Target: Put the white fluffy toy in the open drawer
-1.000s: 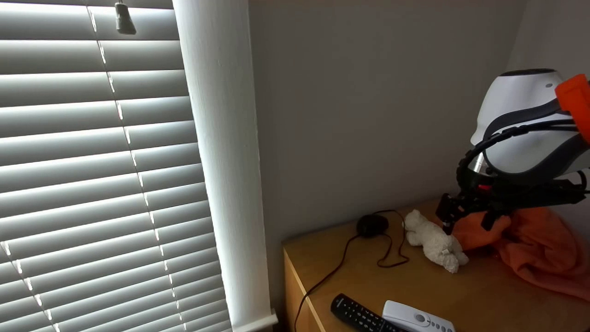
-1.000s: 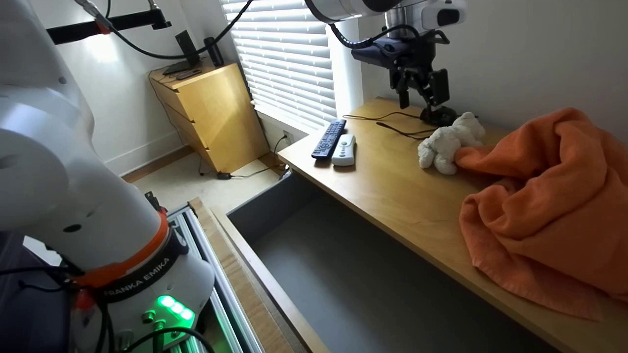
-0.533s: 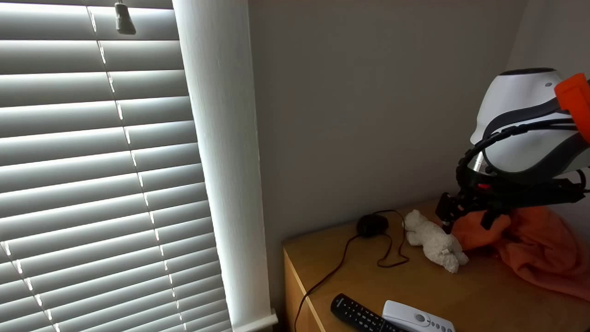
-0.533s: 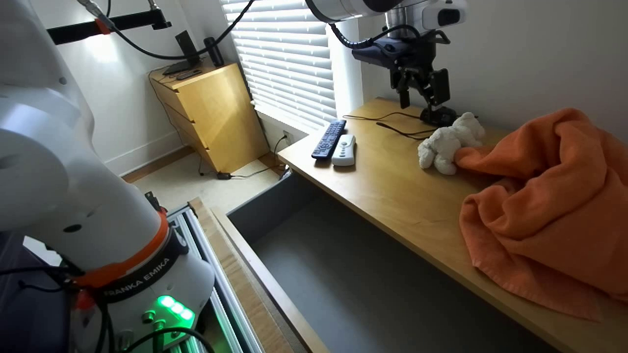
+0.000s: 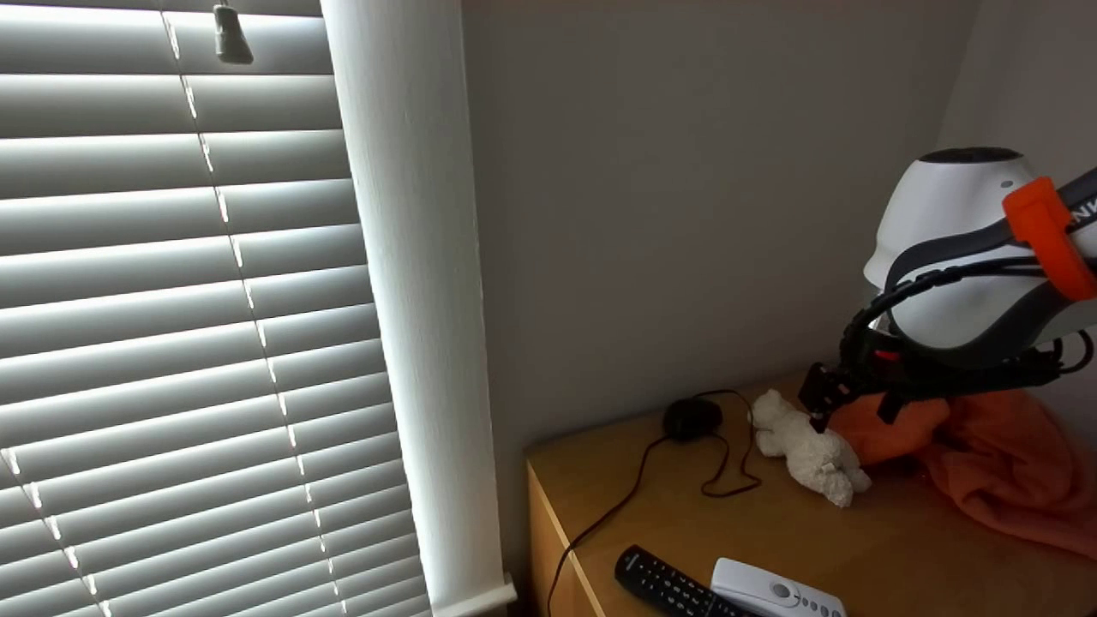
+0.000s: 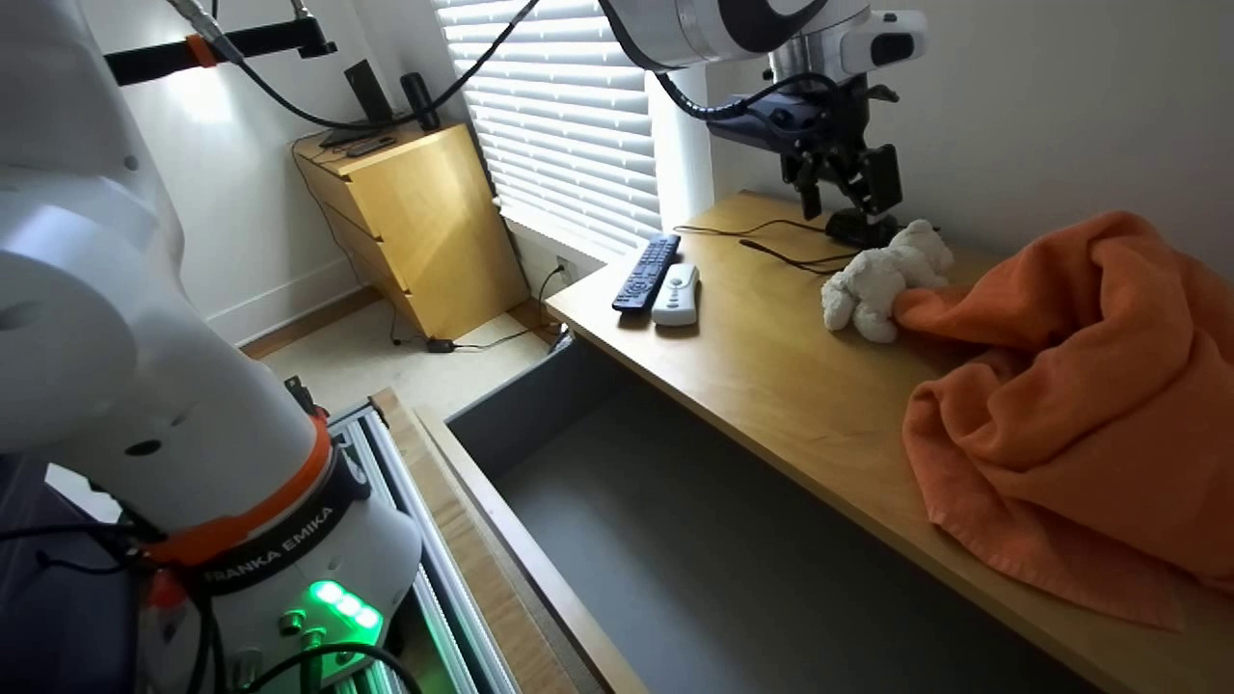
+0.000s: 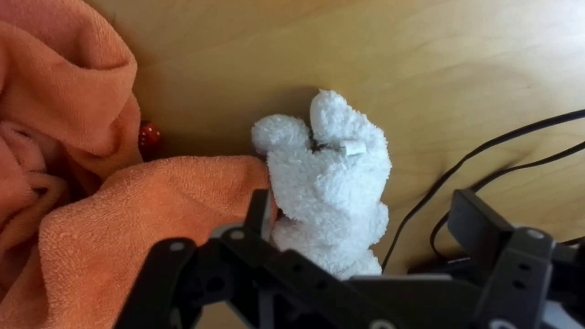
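White fluffy toy [image 7: 333,196] lying on a pale wooden surface [image 6: 752,376], with its side against a fold of orange cloth [image 6: 1089,453] and two stubby limbs directed away from the wall [image 5: 686,214]. Above the surface, near the toy: black tool [image 6: 848,198] with fingers [image 7: 477,228] well apart — the toy framed between them in the wrist view, and partly hidden behind the tool. In an exterior view, below the edge of the surface: open drawer [image 6: 694,559] with a grey inside. Side by side near a corner of the surface in both exterior views: black remote [image 6: 647,275] and white remote [image 6: 677,296]. Near the toy, close to the wall: dark rounded device [image 5: 692,419] with thin black cord [image 7: 450,173]. In the wrist view, just beside the cloth — small red object [image 7: 149,135] with white dots. Off beyond the surface: white slatted blinds [image 5: 128,257].
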`<state>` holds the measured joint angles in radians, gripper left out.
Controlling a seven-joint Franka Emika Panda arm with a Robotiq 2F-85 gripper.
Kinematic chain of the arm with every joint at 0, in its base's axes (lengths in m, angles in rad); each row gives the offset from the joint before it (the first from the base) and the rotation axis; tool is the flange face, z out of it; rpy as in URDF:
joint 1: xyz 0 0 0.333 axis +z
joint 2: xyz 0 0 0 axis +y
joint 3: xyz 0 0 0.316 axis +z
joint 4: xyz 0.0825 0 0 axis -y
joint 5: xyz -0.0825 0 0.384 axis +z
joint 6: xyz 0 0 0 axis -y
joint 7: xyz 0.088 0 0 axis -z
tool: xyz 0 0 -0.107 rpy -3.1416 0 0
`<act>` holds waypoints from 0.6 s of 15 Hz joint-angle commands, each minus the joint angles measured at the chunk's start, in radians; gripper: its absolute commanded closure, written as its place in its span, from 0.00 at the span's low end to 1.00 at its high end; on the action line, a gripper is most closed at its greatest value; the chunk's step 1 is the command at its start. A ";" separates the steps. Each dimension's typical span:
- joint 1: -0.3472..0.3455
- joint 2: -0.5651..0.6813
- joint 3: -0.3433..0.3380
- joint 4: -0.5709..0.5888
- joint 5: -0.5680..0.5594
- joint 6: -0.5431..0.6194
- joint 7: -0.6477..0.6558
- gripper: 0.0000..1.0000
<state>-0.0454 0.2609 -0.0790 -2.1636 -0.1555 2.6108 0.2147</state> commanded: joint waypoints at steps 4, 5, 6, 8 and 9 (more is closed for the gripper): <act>0.033 0.152 -0.049 0.075 -0.052 0.142 -0.020 0.00; 0.035 0.168 -0.050 0.083 -0.048 0.157 -0.030 0.00; 0.039 0.186 -0.054 0.091 -0.048 0.176 -0.040 0.00; 0.043 0.220 -0.058 0.110 -0.042 0.191 -0.061 0.00; 0.050 0.236 -0.066 0.119 -0.047 0.199 -0.064 0.00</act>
<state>-0.0189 0.4391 -0.1171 -2.0832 -0.1859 2.7822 0.1700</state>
